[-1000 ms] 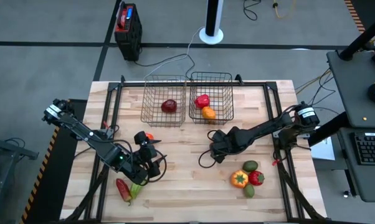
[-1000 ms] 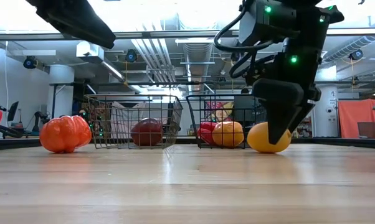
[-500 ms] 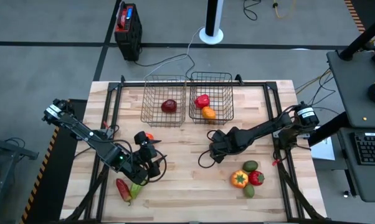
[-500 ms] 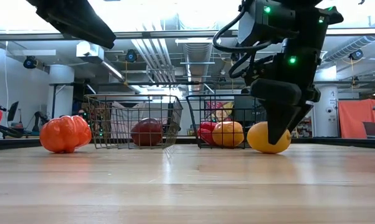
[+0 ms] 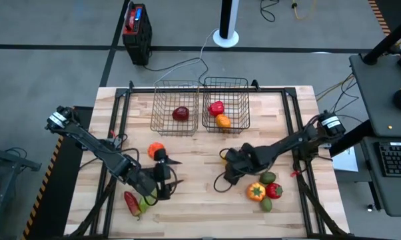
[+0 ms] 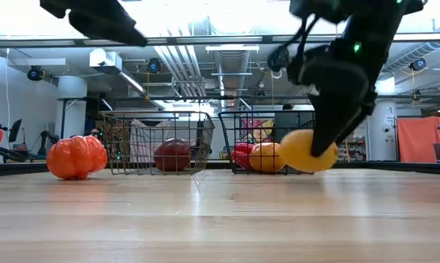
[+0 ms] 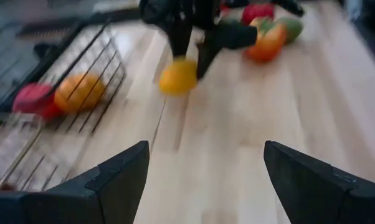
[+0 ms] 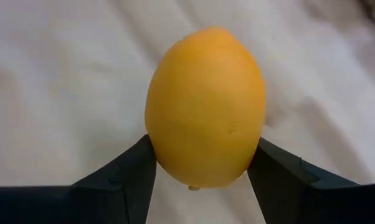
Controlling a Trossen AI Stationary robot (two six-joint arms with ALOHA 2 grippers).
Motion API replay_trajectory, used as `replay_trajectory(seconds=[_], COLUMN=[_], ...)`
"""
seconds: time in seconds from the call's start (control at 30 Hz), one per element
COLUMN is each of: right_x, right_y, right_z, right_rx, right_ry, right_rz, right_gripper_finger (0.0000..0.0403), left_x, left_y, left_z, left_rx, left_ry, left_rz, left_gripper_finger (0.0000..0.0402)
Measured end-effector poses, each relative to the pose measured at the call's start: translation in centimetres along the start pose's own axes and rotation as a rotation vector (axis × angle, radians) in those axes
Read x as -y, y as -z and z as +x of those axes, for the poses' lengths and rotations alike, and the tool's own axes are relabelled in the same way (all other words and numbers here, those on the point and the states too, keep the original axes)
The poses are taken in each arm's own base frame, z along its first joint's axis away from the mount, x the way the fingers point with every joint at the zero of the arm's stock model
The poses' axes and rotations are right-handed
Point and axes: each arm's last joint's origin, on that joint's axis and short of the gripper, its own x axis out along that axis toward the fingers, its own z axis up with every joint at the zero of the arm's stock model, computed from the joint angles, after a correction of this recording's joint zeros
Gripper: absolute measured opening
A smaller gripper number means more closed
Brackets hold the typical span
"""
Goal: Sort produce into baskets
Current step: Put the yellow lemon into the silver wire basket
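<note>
**Right gripper lifting a yellow fruit; passing it to the left gripper is the step in hand.**

Left gripper [image 5: 162, 175] is turning toward the right one, fingers spread wide and empty; an orange ribbed fruit [image 5: 156, 151] lies just behind it, and red and green pieces [image 5: 135, 201] sit beside its arm. Beyond it stand the two baskets [image 5: 176, 107]: one holds a dark red fruit [image 5: 180, 113], the other a red and an orange piece. Right gripper [image 5: 228, 168] pinches the yellow fruit [image 8: 205, 107] between both fingers [image 8: 126, 173], gripped low on its sides and clear of the table [image 6: 220, 219] in the low view. A cluster of produce [image 5: 263, 189] remains just beside this gripper. Judgement: the next move calls for a steady carry to the left gripper, releasing only once the fruit is in its grip.
</note>
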Motion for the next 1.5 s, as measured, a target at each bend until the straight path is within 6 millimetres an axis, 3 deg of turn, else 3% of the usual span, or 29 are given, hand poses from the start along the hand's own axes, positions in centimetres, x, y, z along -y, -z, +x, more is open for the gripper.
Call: replay_trajectory(seconds=[0.3,0.5,1.07,1.5], right_x=[-5.0,-6.1,-6.3,-6.3], right_y=[-1.2,-2.8,-3.8,-3.7], right_z=[-1.7,-2.9,-3.0,-2.9], right_rx=[0.367,0.601,0.719,0.714], right_ry=[-0.332,-0.388,-0.357,-0.355], right_rz=[-0.277,-0.402,-0.550,-0.570], right_gripper_finger=[0.0212,0.0212,0.0211,0.0211], left_x=[-0.5,-0.8,-0.4,1.5], left_y=[2.1,2.8,0.6,0.3], left_z=[1.4,1.6,1.7,5.3], left_rx=[0.156,0.174,0.280,0.284], left_ry=[0.071,0.070,0.120,0.077], left_rz=[-0.035,-0.051,-0.026,0.066], left_gripper_finger=[0.0298,0.0298,0.0298,0.0297])
